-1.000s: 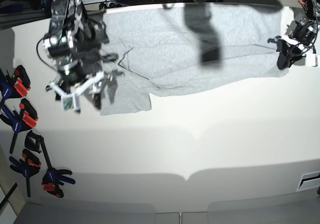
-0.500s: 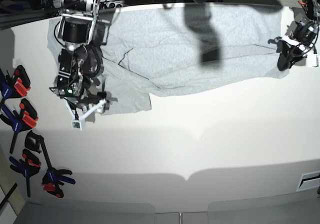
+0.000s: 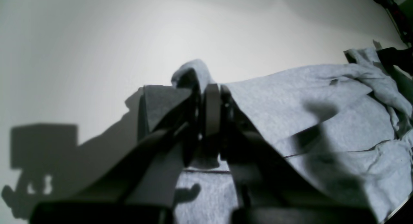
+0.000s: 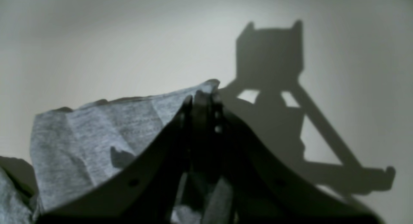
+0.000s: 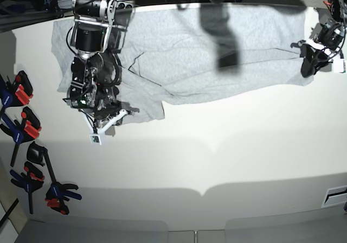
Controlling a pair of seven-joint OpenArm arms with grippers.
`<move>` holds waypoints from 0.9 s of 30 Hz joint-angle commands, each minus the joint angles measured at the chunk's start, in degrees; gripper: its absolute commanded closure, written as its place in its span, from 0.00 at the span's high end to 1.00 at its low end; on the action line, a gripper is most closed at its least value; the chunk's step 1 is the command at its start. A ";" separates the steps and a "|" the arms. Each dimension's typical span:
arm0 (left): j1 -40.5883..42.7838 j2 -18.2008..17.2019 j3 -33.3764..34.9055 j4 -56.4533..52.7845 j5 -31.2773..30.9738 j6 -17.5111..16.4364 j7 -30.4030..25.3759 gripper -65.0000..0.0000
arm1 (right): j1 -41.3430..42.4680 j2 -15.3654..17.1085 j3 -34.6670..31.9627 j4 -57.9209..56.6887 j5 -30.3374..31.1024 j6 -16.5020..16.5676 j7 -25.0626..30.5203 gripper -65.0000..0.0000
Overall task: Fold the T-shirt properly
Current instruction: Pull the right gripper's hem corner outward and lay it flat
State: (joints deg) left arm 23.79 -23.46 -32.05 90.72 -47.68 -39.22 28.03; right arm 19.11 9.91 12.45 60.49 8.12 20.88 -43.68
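Observation:
The light grey T-shirt (image 5: 179,64) lies spread, plain side up, along the far part of the white table (image 5: 217,156), with a flap hanging toward the near left. My right gripper (image 5: 111,117) is down at that flap's lower edge. In the right wrist view my right gripper (image 4: 201,98) is shut on the T-shirt (image 4: 96,130) at a corner of its edge. My left gripper (image 5: 309,64) sits at the shirt's far right edge. In the left wrist view my left gripper (image 3: 206,88) is shut on a raised pinch of the T-shirt (image 3: 290,98).
Several black clamps with red and blue grips (image 5: 24,126) lie along the table's left edge. A dark shadow (image 5: 222,42) falls across the middle of the shirt. A white vent-like plate (image 5: 336,195) sits at the near right.
My right arm has come down and toward the near edge, from above the shirt's left part to its lower flap. Its jaws were wide apart and have now closed. The left arm has not moved.

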 commanded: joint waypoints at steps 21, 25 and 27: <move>-0.26 -1.01 -0.55 0.98 -0.85 -0.44 -5.57 0.00 | 15.19 2.14 -0.07 7.63 13.51 13.64 -19.91 0.00; 0.04 -0.98 -0.55 0.98 -0.76 -0.46 -5.33 0.00 | 5.62 2.16 -0.02 19.32 17.99 14.69 -22.56 0.00; 0.04 -1.01 -0.55 0.98 -0.81 -0.44 -5.35 0.00 | -0.39 2.14 -0.02 27.30 19.93 14.67 -24.28 0.00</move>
State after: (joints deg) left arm 24.12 -23.31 -32.08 90.72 -46.94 -39.24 24.36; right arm 16.95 11.46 12.29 87.02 26.76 35.14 -69.10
